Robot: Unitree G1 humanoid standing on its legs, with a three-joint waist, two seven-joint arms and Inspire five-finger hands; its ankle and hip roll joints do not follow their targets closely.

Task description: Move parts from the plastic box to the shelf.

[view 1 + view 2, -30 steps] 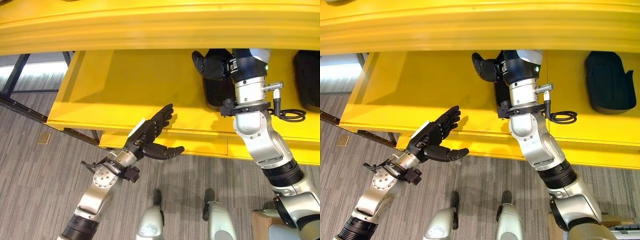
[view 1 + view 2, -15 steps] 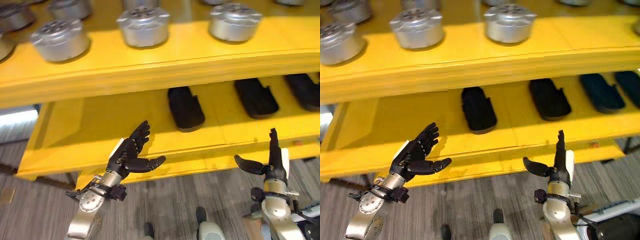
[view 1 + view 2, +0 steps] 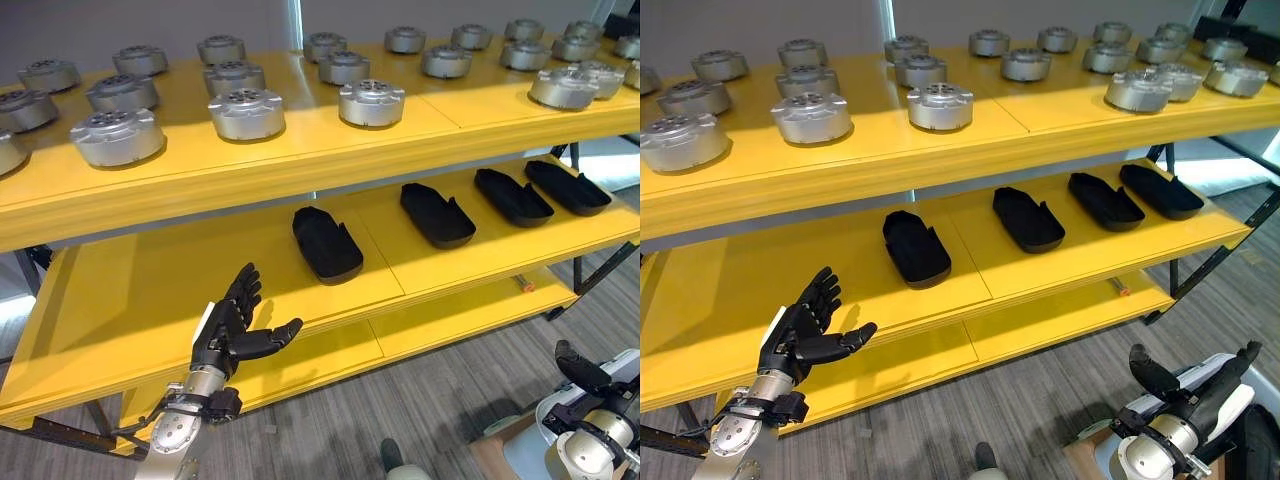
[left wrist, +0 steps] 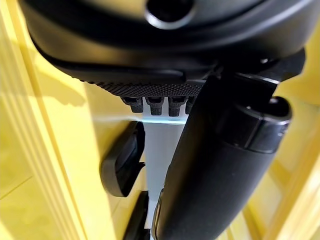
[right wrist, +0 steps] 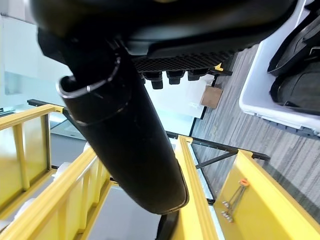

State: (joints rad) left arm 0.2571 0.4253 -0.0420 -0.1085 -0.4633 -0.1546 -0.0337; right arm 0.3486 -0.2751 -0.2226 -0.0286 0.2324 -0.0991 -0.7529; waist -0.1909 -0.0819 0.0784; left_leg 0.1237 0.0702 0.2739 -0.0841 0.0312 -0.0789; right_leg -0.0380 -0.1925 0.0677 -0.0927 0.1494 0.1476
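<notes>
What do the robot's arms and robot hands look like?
Each arm is shiny silver-grey metal, rounded, with black rings and little screws near the wrist. At the end sits a dark, nearly black robot hand with a row of fingers and a thumb. The left robot hand has a white patch along its outer edge. The right robot hand has a white patch too.
</notes>
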